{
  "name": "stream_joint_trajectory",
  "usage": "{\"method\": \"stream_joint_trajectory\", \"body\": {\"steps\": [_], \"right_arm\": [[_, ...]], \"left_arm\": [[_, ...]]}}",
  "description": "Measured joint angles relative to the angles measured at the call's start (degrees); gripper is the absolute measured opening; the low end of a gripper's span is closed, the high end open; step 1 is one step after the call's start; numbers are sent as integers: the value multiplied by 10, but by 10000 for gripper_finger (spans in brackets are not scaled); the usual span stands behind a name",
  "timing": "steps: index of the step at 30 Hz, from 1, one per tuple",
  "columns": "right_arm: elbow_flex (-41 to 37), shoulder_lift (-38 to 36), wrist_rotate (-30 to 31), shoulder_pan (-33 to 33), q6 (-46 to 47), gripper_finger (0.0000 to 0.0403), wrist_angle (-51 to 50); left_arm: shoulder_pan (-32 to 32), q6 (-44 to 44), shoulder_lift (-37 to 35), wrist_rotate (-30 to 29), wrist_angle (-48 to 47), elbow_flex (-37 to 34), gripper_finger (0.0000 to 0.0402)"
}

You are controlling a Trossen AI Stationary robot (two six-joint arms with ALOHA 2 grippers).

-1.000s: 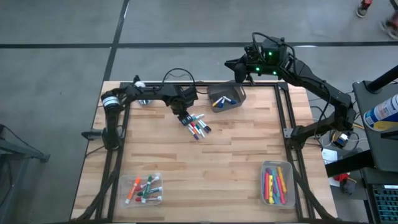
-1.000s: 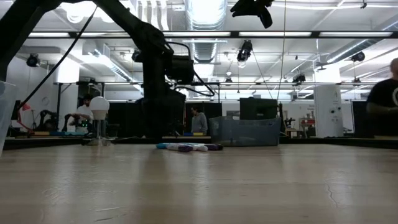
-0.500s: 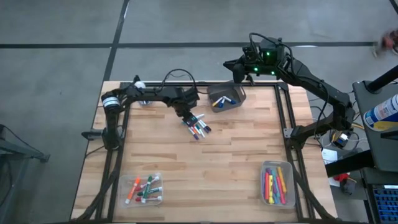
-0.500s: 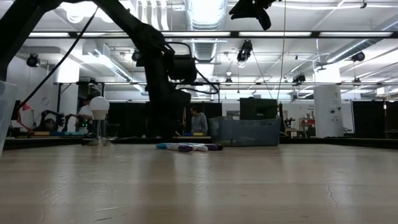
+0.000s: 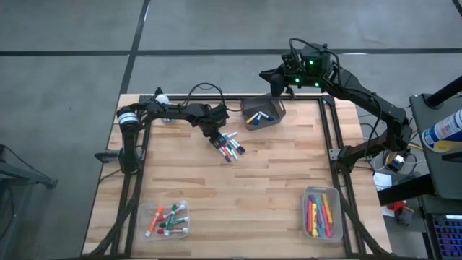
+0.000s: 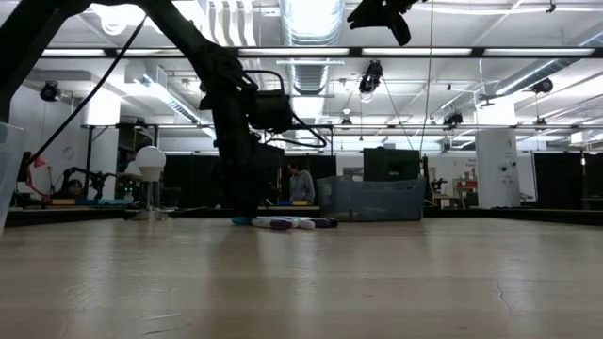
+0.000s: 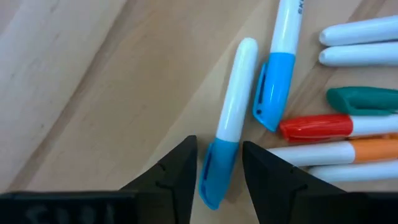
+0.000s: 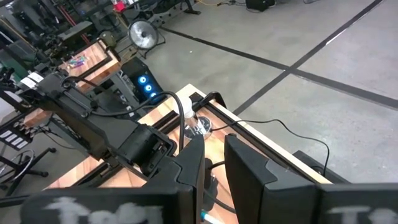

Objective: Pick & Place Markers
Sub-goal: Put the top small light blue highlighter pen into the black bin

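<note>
Your left hand [image 7: 216, 177] is down on the pile with its two dark fingers [image 7: 177, 171] part open, straddling the blue cap of a white-bodied marker [image 7: 227, 143] without yet pinching it. That marker lies flat on the pale wooden tabletop [image 7: 99, 87], just beside a second blue-capped one [image 7: 278, 68] and the other loose markers [image 5: 229, 146]. Expect it to be light, rigid and smooth, likely to roll; closing nearer mid-barrel looks safer. Your right hand [image 5: 277, 84] waits above the tabletop's far edge, fingers slightly apart and empty.
</note>
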Motion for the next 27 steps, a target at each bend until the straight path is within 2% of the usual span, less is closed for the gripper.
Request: {"method": "stream_joint_trajectory", "body": {"steps": [3, 10, 17, 23, 27], "right_arm": [[0, 0, 0, 0, 0, 57, 0], [0, 0, 0, 0, 2, 57, 0], [0, 0, 0, 0, 2, 57, 0], [0, 0, 0, 0, 2, 57, 0], [0, 0, 0, 0, 1, 57, 1]], "left_arm": [[0, 9, 0, 0, 0, 0, 116], [12, 17, 0, 10, -5, 10, 21], [38, 14, 2, 28, -29, 69, 32], [42, -6, 1, 104, -35, 168, 29], [42, -14, 0, 163, 23, 220, 30]]}}
